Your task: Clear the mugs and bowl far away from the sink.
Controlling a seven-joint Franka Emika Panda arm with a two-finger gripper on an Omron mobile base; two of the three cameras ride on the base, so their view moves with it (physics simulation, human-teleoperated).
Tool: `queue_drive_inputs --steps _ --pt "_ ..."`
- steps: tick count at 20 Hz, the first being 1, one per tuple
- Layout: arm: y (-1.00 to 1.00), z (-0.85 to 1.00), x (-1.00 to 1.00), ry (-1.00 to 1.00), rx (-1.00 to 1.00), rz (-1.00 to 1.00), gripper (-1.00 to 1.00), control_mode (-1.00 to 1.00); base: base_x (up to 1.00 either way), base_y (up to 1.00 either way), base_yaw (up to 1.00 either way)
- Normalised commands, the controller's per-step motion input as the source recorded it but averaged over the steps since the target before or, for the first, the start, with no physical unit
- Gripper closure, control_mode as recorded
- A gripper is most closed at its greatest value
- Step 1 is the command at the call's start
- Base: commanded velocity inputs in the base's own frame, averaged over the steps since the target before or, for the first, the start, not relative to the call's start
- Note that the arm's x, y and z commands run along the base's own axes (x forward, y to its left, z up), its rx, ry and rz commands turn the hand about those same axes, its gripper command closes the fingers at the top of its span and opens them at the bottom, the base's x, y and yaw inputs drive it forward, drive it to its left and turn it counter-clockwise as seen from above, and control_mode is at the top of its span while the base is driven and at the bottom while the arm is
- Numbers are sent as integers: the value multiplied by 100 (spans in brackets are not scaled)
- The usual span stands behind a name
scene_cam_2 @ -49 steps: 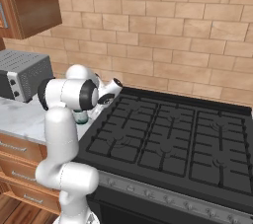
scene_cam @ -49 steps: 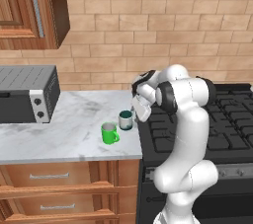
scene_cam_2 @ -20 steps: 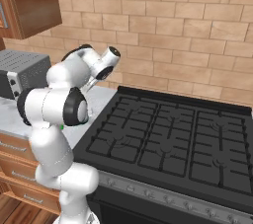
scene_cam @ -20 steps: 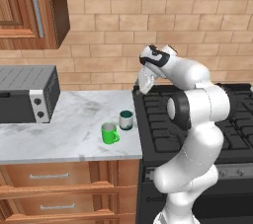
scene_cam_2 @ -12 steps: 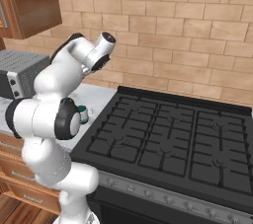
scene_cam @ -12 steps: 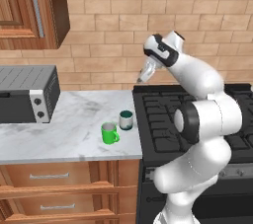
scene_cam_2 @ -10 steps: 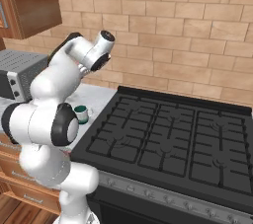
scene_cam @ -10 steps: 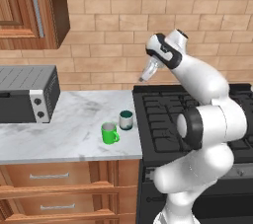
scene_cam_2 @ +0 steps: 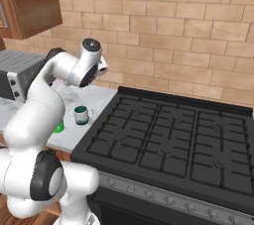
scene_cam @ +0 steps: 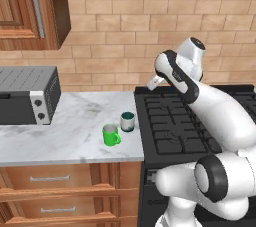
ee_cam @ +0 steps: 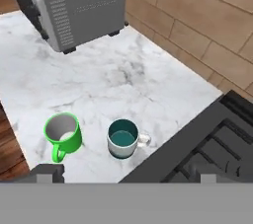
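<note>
Over the counter: we hold the gripper [scene_cam: 154,82] high above the marble counter [scene_cam: 70,136], near the seam with the black stove [scene_cam: 185,126].
Jaws: we have them spread wide with nothing between them; the 2 finger tips [ee_cam: 47,172] sit at the bottom corners of the hand view.
Mugs: 2 stand upright just beside each other near the counter's front right corner, the green mug [scene_cam: 110,135] to the left and the teal-lined white mug [scene_cam: 127,121] to the right, apart but close.
Bowl and sink: we cannot place either from these views.
Step in hand: we judge the mugs are set down here and we are lifting clear, though a fresh approach is possible.
Doing it well: we should rise straight up, away from both rims, before swinging the arm.
Handles: the green one's points toward the front edge, the white one's toward the stove, we think.
Risk: the mugs are close enough that a sideways sweep could knock 1 into the other.
Neighbour: the grey toaster oven [scene_cam: 25,96] sits well to the left.
</note>
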Motion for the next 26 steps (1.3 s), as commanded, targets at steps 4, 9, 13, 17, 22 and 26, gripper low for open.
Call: queue_drive_inputs --steps 4,9,13,17,22,26 --pt "0 19 -56 0 -1 -39 -100 -100 0 0 0" --pt "0 27 -43 0 0 -42 -100 -100 0 0 0" --pt "0 32 -45 -1 0 -15 -100 -100 0 0 0" --pt "0 23 -42 -4 0 0 -100 -100 0 0 0" --pt "-2 27 -73 -10 0 0 -100 -100 0 0 0" --pt "-5 34 -73 -9 2 0 -100 -100 0 0 0"
